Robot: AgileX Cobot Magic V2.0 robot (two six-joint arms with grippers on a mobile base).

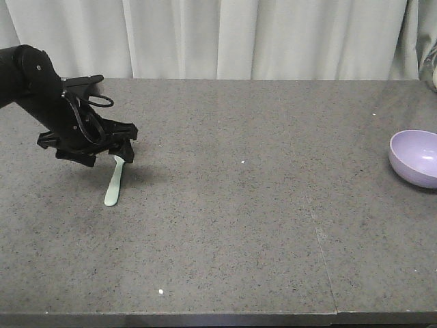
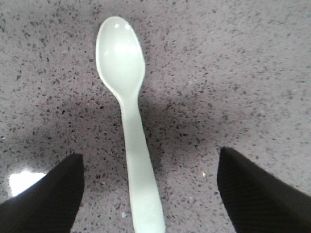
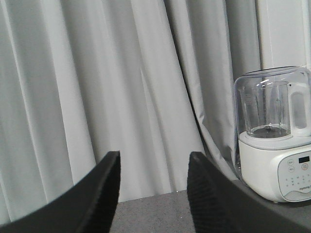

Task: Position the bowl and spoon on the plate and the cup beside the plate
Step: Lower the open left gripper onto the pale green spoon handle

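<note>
**Left arm poised over the spoon, jaws wide**

At the 9 o'clock side of the grey speckled table [image 1: 239, 225], the left gripper [image 1: 121, 152] hangs low over the handle end of the spoon [image 1: 113, 183]. From where I stand the spoon lies flat on the table. Its long axis runs nearly 12 to 6 o'clock, with the scoop at 12 behind the tool and the handle at 6 toward the near edge, leaning a touch toward 7.

The left wrist view settles the grip. The fingers [image 2: 48, 194] stand wide apart, one at 9 and one at 3 o'clock of the handle, and neither touches it. The handle runs straight up between them, with the scoop at 12. The closing line therefore crosses the handle squarely. I judge the next move needs only a short drop and a squeeze, though a thin flat handle on a hard top may slip the grip.

Far off at 3 o'clock, by the table's right edge, sits the bowl [image 1: 415, 158], open side up and well apart from the spoon. The right gripper [image 3: 153, 194] is parted too, with nothing between its fingers. It is aimed at the curtain [image 3: 73, 73], beside a white countertop appliance [image 3: 274, 145]. The left arm is plainly nearer the spoon. Plate and cup are nowhere in sight.
</note>
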